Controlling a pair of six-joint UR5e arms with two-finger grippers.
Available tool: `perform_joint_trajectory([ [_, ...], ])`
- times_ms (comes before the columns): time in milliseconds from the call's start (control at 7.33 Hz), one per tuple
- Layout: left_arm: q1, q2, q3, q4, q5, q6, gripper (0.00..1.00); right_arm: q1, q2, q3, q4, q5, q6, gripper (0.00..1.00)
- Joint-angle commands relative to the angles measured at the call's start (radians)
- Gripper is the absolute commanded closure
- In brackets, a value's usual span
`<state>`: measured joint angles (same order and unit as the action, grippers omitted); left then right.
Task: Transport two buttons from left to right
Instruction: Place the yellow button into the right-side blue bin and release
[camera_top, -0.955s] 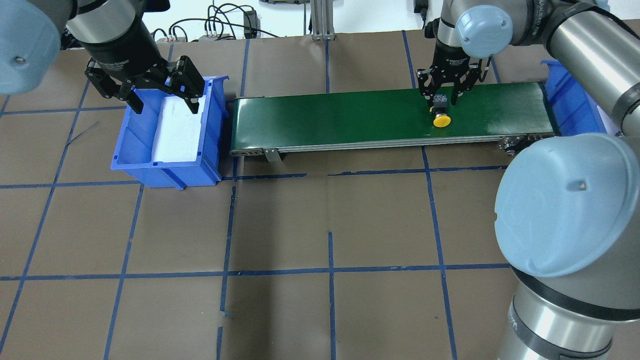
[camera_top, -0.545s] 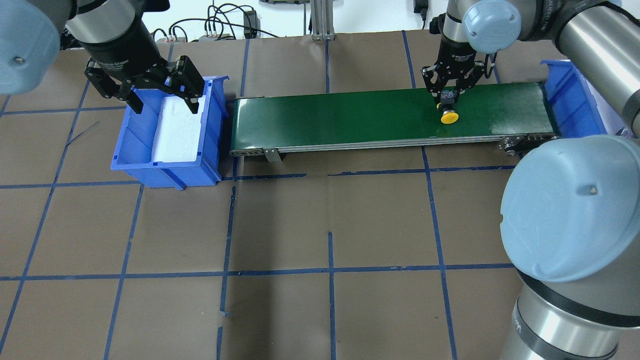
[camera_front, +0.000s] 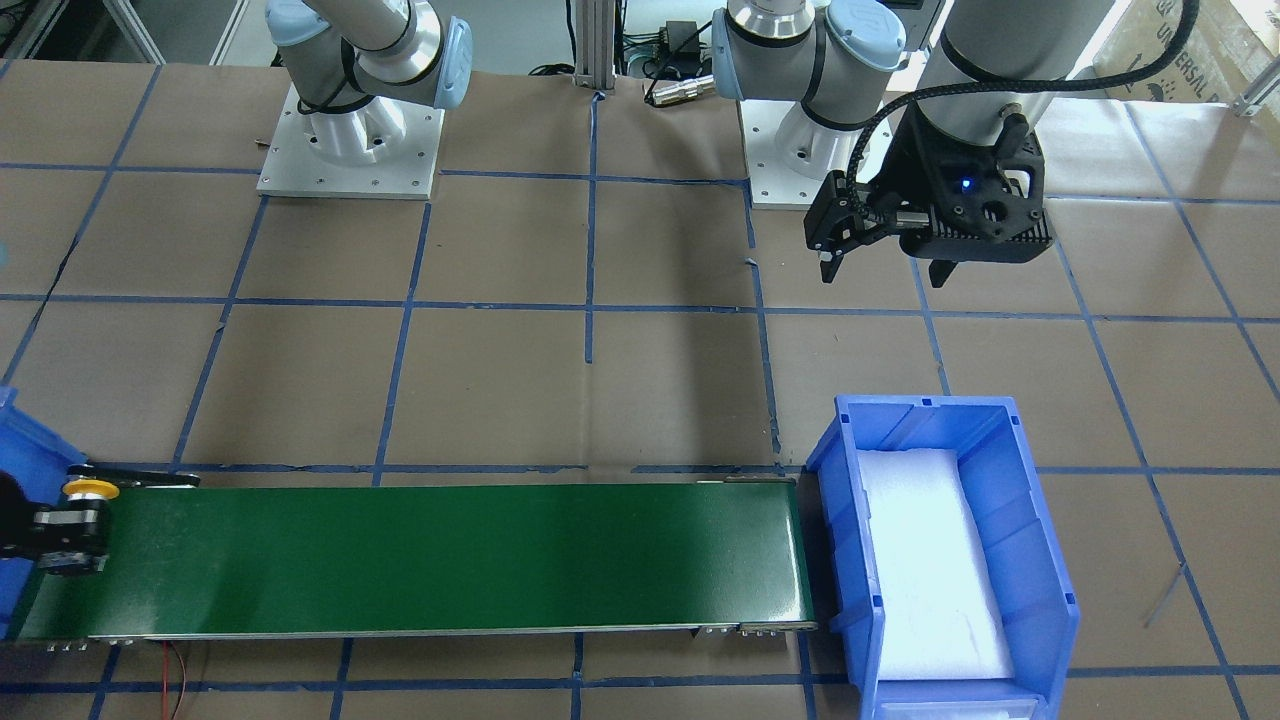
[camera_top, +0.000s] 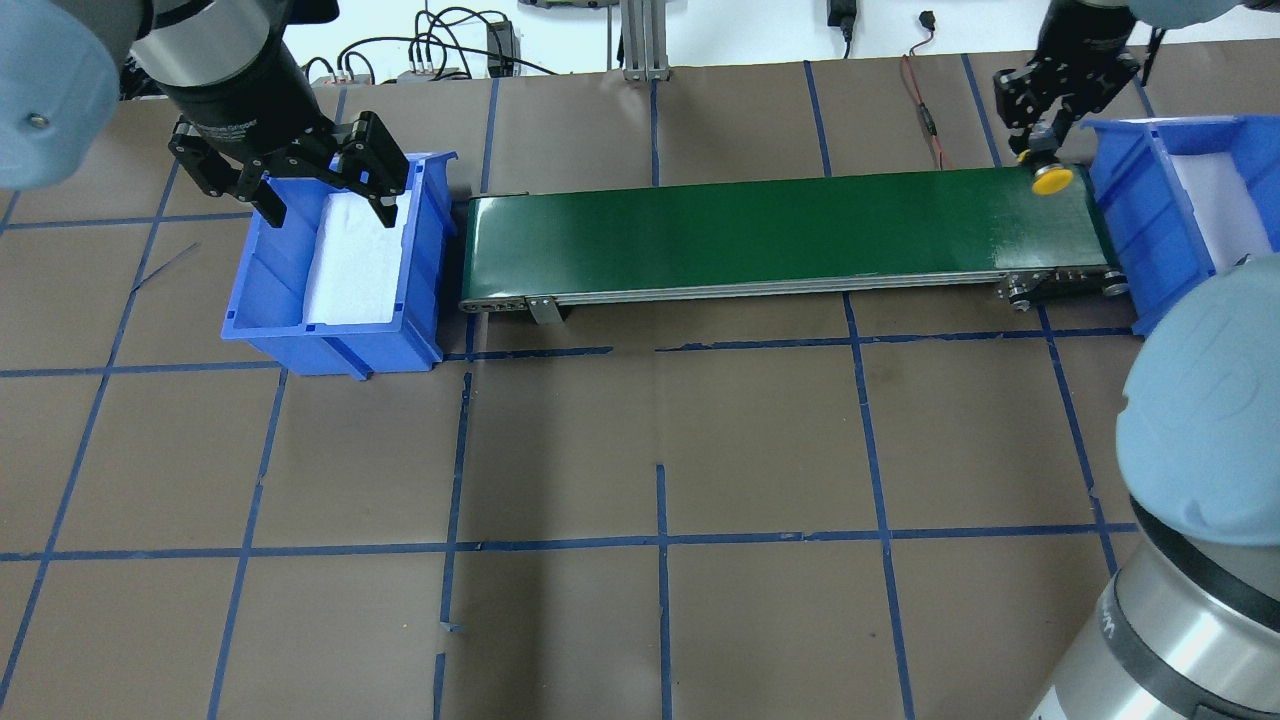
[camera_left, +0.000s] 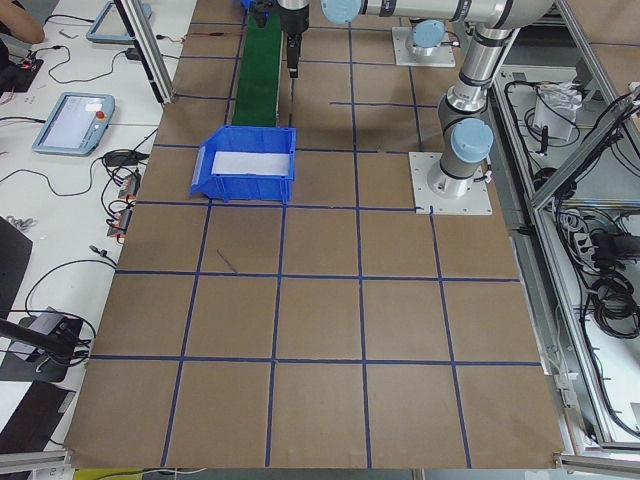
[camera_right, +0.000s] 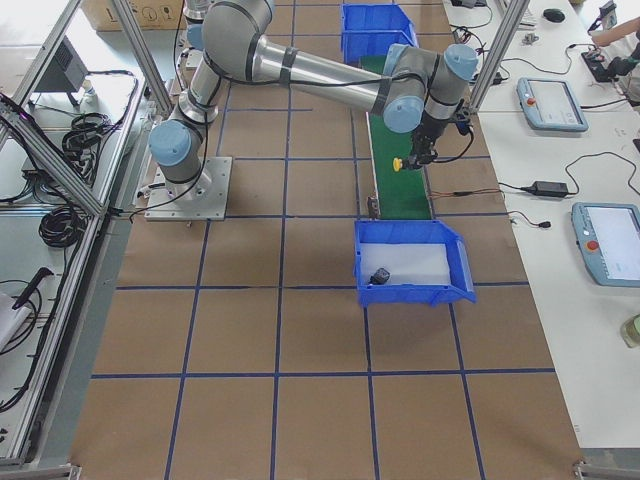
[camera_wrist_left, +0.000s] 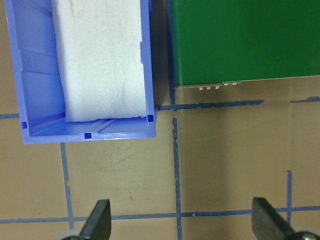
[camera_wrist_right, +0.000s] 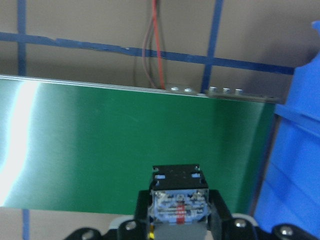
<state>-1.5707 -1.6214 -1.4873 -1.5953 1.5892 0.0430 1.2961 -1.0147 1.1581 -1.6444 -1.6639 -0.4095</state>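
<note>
My right gripper (camera_top: 1040, 150) is shut on the yellow-capped button (camera_top: 1052, 181) by its black-grey body (camera_wrist_right: 177, 197). It holds the button above the right end of the green conveyor belt (camera_top: 750, 230), next to the right blue bin (camera_top: 1130, 210). The button also shows in the front-facing view (camera_front: 85, 500) and the exterior right view (camera_right: 398, 163). A small dark blocky thing (camera_right: 380, 275) lies on white foam in that bin; its cap colour does not show. My left gripper (camera_top: 325, 195) is open and empty above the bare table in front of the left blue bin (camera_top: 330, 345).
The left bin (camera_front: 845, 560) holds only a white foam pad (camera_front: 930, 570) and stands against the belt's left end. A red wire (camera_top: 925, 110) runs behind the belt's right end. Brown table with blue tape lines in front of the belt.
My right gripper has lifted the yellow button off the belt and carried it right, to the belt's right end by the bin. The left arm has not moved.
</note>
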Motion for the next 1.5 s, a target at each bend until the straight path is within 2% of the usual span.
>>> perform_joint_trajectory([
  [0,0.0,0.0,-0.001,0.0,0.0,0.0,0.0,-0.134,-0.037,-0.005,0.002,-0.084,-0.223,0.8],
  [136,0.0,0.0,-0.001,0.0,0.002,0.002,0.0,-0.217,-0.044,-0.002,0.0,-0.08,-0.305,0.8],
  [273,0.0,0.0,-0.001,0.0,0.002,0.0,0.0,-0.251,-0.032,-0.008,-0.029,-0.065,-0.371,0.81],
  [682,0.0,0.0,-0.001,-0.002,0.002,0.0,0.0,-0.282,0.046,-0.006,-0.104,-0.053,-0.381,0.77],
  [818,0.0,0.0,-0.001,0.0,0.002,0.0,0.0,-0.282,0.048,-0.005,-0.104,-0.045,-0.379,0.65],
  [955,0.0,0.0,-0.001,-0.002,0.002,0.0,0.0,-0.282,0.051,-0.003,-0.106,-0.043,-0.377,0.25],
  [1091,0.0,0.0,-0.001,-0.002,0.002,0.0,0.0,-0.282,0.05,-0.005,-0.101,-0.028,-0.377,0.04],
  [1364,0.0,0.0,-0.001,-0.002,0.002,0.002,0.0,-0.279,0.035,-0.006,-0.06,-0.03,-0.364,0.0],
])
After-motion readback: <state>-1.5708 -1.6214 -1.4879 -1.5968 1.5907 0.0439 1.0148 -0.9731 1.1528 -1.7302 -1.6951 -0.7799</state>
